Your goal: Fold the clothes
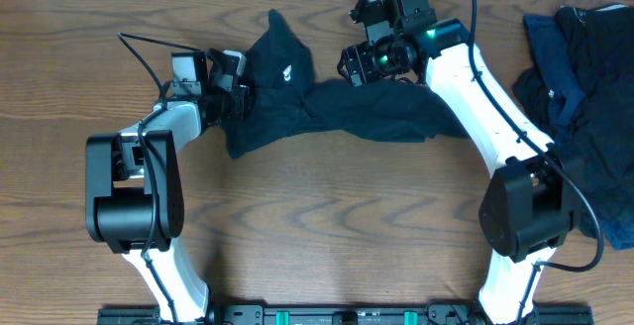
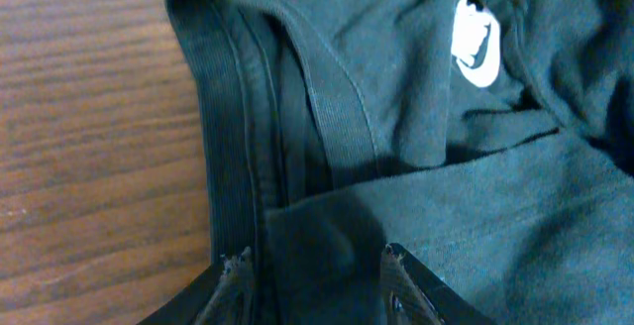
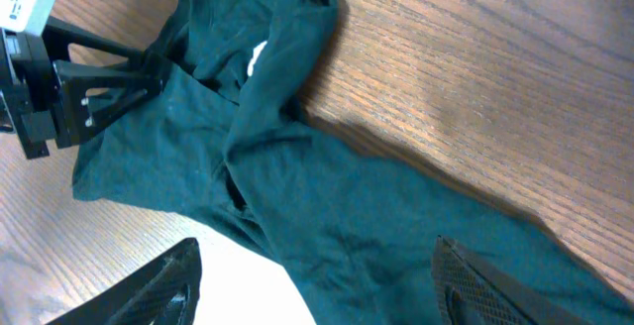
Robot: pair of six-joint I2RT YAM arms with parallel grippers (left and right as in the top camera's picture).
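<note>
A very dark navy T-shirt (image 1: pixel 327 112) lies crumpled and stretched sideways across the far middle of the table, its small white logo (image 1: pixel 285 70) facing up. My left gripper (image 1: pixel 238 95) is at the shirt's left end, closing on a thick fold of it by the ribbed collar (image 2: pixel 228 117); the fold sits between the fingers (image 2: pixel 315 261). My right gripper (image 1: pixel 359 64) hovers open and empty above the shirt's middle (image 3: pixel 347 206), fingers wide apart (image 3: pixel 317 266). The logo also shows in the left wrist view (image 2: pixel 475 38) and the right wrist view (image 3: pixel 258 57).
A pile of more dark navy and black clothes (image 1: pixel 584 97) lies at the table's right edge, beside the right arm's base. Bare wooden tabletop (image 1: pixel 327 226) lies in front of the shirt. The left gripper also shows in the right wrist view (image 3: pixel 99 92).
</note>
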